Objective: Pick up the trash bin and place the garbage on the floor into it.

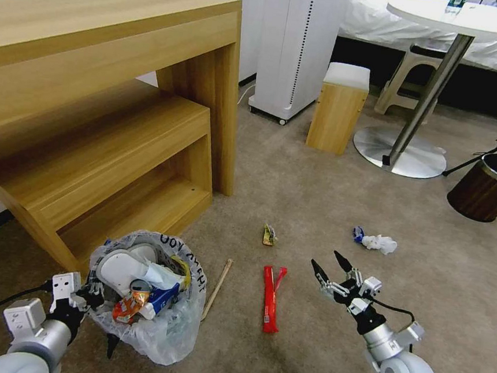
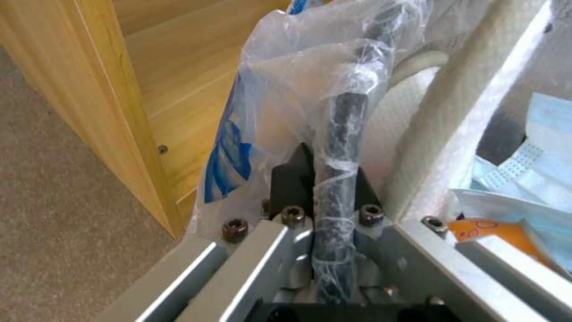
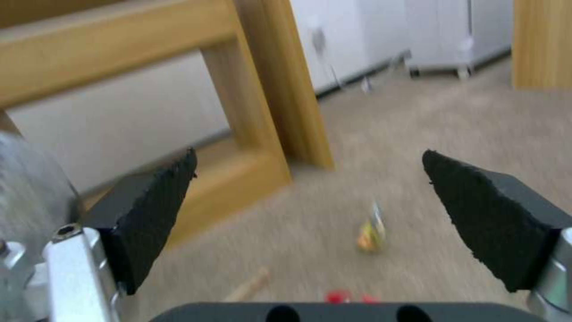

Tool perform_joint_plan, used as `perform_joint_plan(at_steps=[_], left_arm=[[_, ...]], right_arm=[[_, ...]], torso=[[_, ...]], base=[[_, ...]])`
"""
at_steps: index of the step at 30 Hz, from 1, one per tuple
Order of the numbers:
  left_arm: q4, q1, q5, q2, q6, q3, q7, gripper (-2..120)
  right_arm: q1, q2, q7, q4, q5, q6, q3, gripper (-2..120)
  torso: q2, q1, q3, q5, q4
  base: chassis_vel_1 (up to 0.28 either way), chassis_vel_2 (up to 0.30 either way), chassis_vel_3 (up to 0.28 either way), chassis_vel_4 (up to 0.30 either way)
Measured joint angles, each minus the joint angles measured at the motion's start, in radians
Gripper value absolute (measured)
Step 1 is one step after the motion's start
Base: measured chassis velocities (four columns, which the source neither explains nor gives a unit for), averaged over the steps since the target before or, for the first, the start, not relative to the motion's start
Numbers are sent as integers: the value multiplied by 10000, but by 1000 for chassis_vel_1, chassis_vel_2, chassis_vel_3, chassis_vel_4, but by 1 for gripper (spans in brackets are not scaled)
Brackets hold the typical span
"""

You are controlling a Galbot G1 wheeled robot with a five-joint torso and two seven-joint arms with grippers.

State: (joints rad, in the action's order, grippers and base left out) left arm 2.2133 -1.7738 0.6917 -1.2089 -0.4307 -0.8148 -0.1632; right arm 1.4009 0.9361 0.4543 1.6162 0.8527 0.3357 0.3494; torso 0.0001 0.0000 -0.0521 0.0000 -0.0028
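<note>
Bin (image 1: pixel 151 300) sits near left on the floor (image 1: pixel 318 187), beside the wooden shelf (image 1: pixel 117 157); left gripper (image 2: pixel 325 179) is clenched on its bag-wrapped rim. Slippers (image 1: pixel 122 268), an orange packet (image 1: pixel 129 306) and a carton (image 1: pixel 163 296) lie inside. Bag lettering is present but not legible. Rightward on the carpet: stick (image 1: pixel 217 289), yellow packet (image 1: pixel 269 235), red wrapper (image 1: pixel 271 299) with its long axis running near to far, then tissue (image 1: pixel 380 243). Right gripper (image 1: pixel 329 269) hovers with fingers (image 3: pixel 152 210) spread, just right of the wrapper, judged the nearer arm.
</note>
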Motion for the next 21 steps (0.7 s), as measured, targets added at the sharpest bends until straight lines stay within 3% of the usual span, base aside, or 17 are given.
perform_joint_plan(at_steps=[8,15,18,21], left_arm=[[38,-102,-105,-50,65,-3,56,0],[-57,-89,-193,-127,65,23,29,0],[-98,-116,-232,-158,66,9,-4,0],[-117,-134,-260,-185,66,0,-9,0]], right_arm=[[-24,-225,-334,-260,627,-1197,-211,100],[-663,-123,-1891,-981,510,-2873,-804,99],[-1166,96,-2785,-1170,455,-4236,-1101,92],[-1439,219,-3238,-1186,563,-4839,-1249,91]], torso=[[0,0,0,0,0],[0,0,-1,0,0],[0,0,0,-1,0],[0,0,0,-1,0]], base=[[0,0,0,0],[0,0,0,0],[0,0,0,0],[0,0,0,0]])
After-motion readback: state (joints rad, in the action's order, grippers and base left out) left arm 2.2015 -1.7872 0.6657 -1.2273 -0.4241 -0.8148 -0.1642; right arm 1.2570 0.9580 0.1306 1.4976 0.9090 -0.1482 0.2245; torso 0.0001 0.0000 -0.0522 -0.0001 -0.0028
